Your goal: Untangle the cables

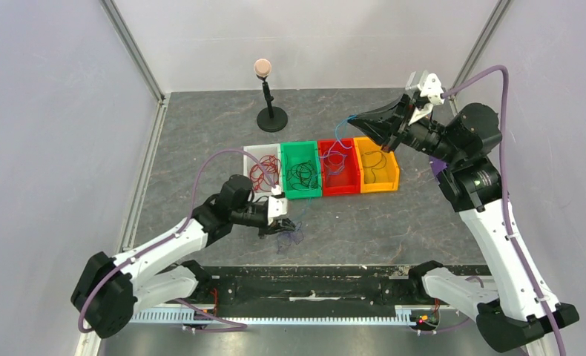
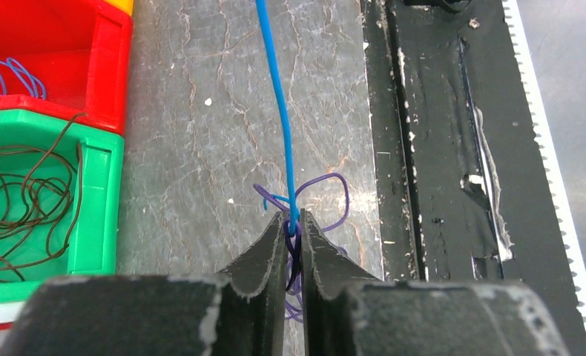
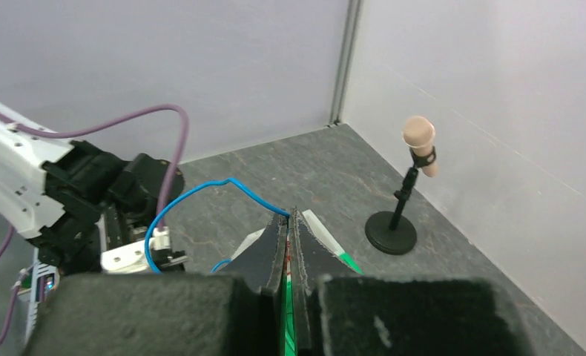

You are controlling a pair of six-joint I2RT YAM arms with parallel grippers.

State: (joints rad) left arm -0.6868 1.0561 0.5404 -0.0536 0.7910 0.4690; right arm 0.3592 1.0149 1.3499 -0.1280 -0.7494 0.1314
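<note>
- Two pincers hold one blue cable (image 2: 277, 96). The left gripper (image 2: 294, 224) is pressed shut on it low over the table (image 2: 201, 148), and the right gripper (image 3: 290, 216) pinches it up in the air over the bin row.
- Under the left gripper's fingertips a small clump of purple cables (image 2: 340, 194) hangs above the table, touching the blue cable.
- Beyond stand four bins side by side:
  - a white bin (image 1: 261, 148) with red cables (image 1: 263, 173)
  - a green bin (image 1: 305, 193) with dark cables (image 1: 300, 175)
  - a red bin (image 1: 343, 189) with bluish cables (image 1: 336, 159)
  - an orange bin (image 1: 381, 185) with one dark strand (image 1: 374, 161)
</note>
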